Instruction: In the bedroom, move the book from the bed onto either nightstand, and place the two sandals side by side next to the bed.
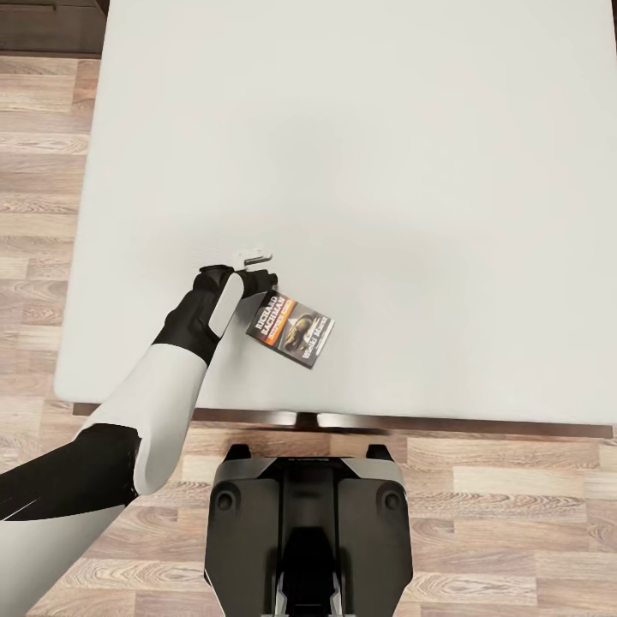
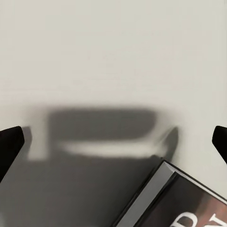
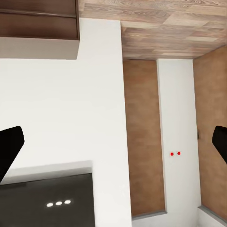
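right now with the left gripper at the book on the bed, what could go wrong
The left gripper is open and sits at the corner of the book, not centred; closing here may catch only an edge, or push the book across the mattress. The book lies flat, so the fingers may struggle to get under it.

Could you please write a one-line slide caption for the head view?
Left gripper open above the mattress, beside the book near the bed's foot.

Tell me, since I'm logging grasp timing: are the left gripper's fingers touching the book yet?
Apart. In the left wrist view the fingers sit wide at either edge with bare mattress between them, and the book corner lies short of both.
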### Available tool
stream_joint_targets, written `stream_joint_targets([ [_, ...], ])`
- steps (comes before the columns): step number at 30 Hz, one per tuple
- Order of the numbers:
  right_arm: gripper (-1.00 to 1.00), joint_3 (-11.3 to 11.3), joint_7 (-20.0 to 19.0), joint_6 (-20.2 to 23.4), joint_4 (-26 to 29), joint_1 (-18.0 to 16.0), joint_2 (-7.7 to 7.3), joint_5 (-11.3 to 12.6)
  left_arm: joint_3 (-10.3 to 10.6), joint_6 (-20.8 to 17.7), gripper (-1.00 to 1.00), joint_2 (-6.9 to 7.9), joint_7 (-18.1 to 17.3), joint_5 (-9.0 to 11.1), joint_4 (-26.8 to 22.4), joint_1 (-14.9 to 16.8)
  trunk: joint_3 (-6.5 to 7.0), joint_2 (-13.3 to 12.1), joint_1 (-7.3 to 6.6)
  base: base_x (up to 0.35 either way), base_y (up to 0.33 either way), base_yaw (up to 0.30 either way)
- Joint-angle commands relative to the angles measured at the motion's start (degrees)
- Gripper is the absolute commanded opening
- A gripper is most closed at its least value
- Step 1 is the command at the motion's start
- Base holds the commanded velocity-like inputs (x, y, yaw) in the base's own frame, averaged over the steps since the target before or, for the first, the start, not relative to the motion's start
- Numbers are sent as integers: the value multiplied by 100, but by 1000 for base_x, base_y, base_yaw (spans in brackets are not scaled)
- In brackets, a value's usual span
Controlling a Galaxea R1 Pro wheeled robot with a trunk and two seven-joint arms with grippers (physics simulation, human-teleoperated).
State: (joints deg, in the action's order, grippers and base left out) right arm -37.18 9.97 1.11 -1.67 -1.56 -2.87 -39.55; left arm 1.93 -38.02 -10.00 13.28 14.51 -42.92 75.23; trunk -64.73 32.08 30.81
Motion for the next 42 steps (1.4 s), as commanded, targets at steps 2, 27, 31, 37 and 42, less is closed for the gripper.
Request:
stream_joint_targets([
  [2, 100, -35, 31, 9, -17, -5, -3, -61, 8, -16, 100, 0, 51, 61, -5, 1, -4, 6, 2, 0, 0, 3],
  [27, 100, -35, 31, 8, -17, -5, -9, -61, 9, 68, 100, 0, 43, 61, -29, 1, -5, 6, 2, 0, -3, 0],
  [31, 100, -35, 31, 9, -17, -3, -6, -61, 9, 71, 100, 0, 43, 63, -29, 1, -5, 6, 2, 0, -99, 0],
  [37, 100, -35, 31, 9, -17, -5, -7, -61, 9, 74, 100, 0, 43, 67, -30, 1, -5, 6, 2, 0, -143, 0],
  [42, 100, -35, 31, 8, -17, -6, -10, -61, 9, 78, 100, 0, 38, 68, -31, 1, -5, 6, 2, 0, -57, 0],
])
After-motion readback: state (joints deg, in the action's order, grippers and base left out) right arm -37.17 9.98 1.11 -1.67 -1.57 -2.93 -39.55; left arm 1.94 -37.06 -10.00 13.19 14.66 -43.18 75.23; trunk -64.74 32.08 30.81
